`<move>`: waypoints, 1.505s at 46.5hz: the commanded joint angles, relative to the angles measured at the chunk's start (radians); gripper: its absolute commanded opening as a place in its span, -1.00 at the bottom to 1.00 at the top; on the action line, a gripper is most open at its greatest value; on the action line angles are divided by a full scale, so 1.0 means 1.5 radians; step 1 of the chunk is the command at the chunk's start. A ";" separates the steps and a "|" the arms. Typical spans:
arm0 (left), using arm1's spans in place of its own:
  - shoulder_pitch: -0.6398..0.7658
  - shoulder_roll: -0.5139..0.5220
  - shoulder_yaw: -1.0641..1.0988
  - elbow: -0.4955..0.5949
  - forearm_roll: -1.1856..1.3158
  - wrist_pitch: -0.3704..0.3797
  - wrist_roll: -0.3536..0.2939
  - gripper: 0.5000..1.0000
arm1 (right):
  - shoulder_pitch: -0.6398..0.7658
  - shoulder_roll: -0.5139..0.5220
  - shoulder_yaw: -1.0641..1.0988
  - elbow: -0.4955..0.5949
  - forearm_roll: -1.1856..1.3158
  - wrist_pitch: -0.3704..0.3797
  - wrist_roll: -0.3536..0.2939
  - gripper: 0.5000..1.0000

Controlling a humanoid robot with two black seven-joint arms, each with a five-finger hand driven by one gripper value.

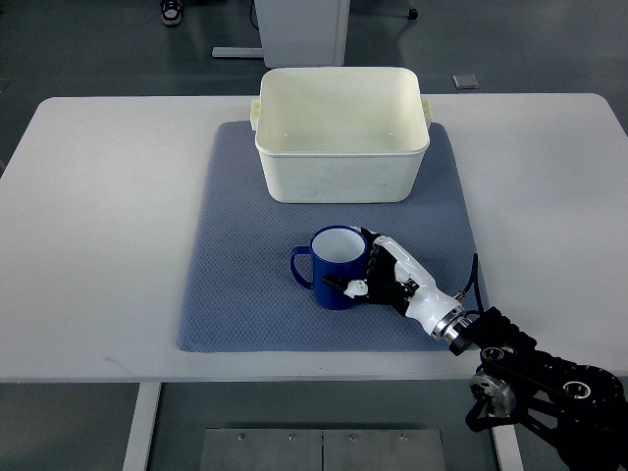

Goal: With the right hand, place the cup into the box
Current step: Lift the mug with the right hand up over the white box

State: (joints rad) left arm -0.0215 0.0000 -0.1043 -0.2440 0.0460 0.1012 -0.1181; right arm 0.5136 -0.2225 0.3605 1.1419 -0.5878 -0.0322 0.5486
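cup (337, 267), blue with a white interior, upright on the blue mat (235, 294), its handle pointing toward the left edge. we see the right hand (388, 280) reaching in from the lower right, its fingers (355, 287) curled against the cup's right side, seemingly clamped on it. the cream box (341, 182) stands just beyond the cup on the same mat, atop the white table (98, 245).

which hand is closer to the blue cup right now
Right. The right hand is against the blue cup, fingers wrapped around its side, on the mat. The left hand is out of view.
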 commanded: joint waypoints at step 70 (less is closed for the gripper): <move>0.000 0.000 0.000 0.000 0.000 0.000 0.000 1.00 | 0.363 -0.169 -0.030 0.075 0.095 -0.003 -0.128 -1.00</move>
State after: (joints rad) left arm -0.0214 0.0000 -0.1043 -0.2441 0.0460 0.1013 -0.1180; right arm 1.0338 -0.5030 0.3271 1.2846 -0.4450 -0.0369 0.3693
